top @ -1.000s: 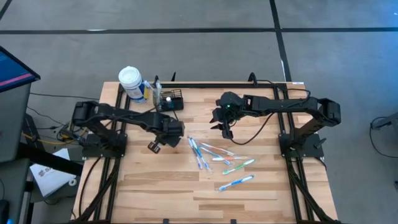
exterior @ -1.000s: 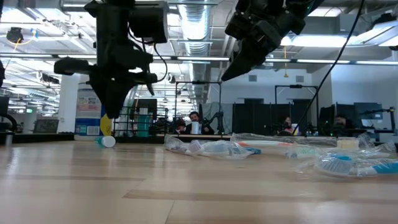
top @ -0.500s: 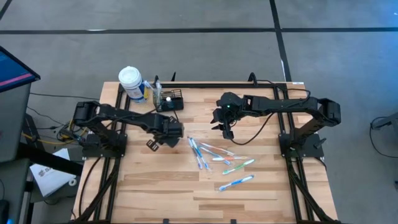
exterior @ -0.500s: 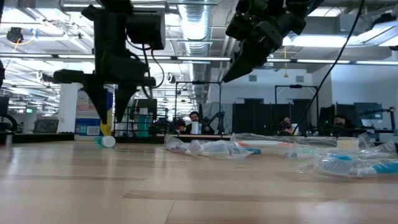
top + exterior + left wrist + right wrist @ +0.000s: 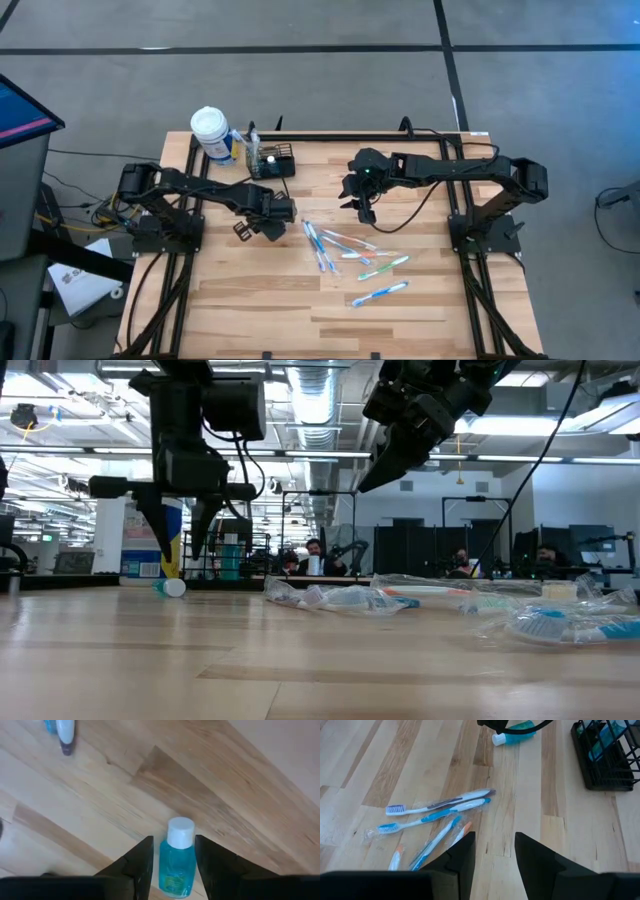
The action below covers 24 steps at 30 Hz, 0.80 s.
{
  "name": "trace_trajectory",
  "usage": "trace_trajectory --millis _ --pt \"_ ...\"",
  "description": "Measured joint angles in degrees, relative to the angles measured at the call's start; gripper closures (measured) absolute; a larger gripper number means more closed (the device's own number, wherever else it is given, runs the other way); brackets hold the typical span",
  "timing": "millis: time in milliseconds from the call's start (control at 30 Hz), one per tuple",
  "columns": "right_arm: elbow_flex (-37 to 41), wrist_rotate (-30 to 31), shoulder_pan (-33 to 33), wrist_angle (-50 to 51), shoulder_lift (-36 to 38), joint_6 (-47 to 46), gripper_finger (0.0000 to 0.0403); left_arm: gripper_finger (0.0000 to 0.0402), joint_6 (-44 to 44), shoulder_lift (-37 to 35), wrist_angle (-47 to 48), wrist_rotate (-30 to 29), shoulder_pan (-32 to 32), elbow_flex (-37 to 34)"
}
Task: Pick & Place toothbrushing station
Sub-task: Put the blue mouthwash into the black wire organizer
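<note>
The toothbrushing station, a small black wire-mesh caddy [image 5: 275, 161], stands at the table's far edge, left of the middle, with items inside; it also shows in the right wrist view [image 5: 604, 755]. My left gripper [image 5: 244, 229] is open and points down over a small blue bottle with a white cap [image 5: 175, 863] that lies on its side on the table. The fingers stand on either side of the bottle, above it. The bottle also shows in the low view [image 5: 170, 587]. My right gripper [image 5: 360, 206] is open and empty, held high over the table's middle.
A large white-capped, blue-labelled bottle [image 5: 210, 131] stands left of the caddy. Several wrapped toothbrushes [image 5: 350, 256] lie scattered at the table's middle, below and in front of my right gripper. Bare wood lies along the near edge [image 5: 260, 310].
My left gripper has turned about its wrist over the small blue bottle, and its two fingers have opened, so that in the low view they now show apart. My right arm has kept still.
</note>
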State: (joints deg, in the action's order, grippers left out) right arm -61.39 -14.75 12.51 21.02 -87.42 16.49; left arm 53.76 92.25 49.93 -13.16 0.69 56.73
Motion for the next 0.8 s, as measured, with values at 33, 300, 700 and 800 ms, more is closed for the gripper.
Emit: trace_trajectory --millis 33,300,700,800 --pt "0.0 0.01 -0.02 0.03 0.0 0.0 0.0275 0.0265 0.02 0.0 -0.12 0.14 0.02 0.0" --pt "0.0 0.0 0.0 0.83 0.0 0.0 0.0275 0.0266 0.11 0.0 -1.59 2.53 0.13 -0.57" --pt "0.0 0.01 0.0 0.83 0.0 0.02 0.0275 0.0261 7.1 0.02 -7.81 2.55 0.13 -5.27" --pt "0.0 0.0 0.0 0.85 0.0 0.0 0.0275 0.0263 7.28 0.33 -7.92 3.08 0.69 -5.25"
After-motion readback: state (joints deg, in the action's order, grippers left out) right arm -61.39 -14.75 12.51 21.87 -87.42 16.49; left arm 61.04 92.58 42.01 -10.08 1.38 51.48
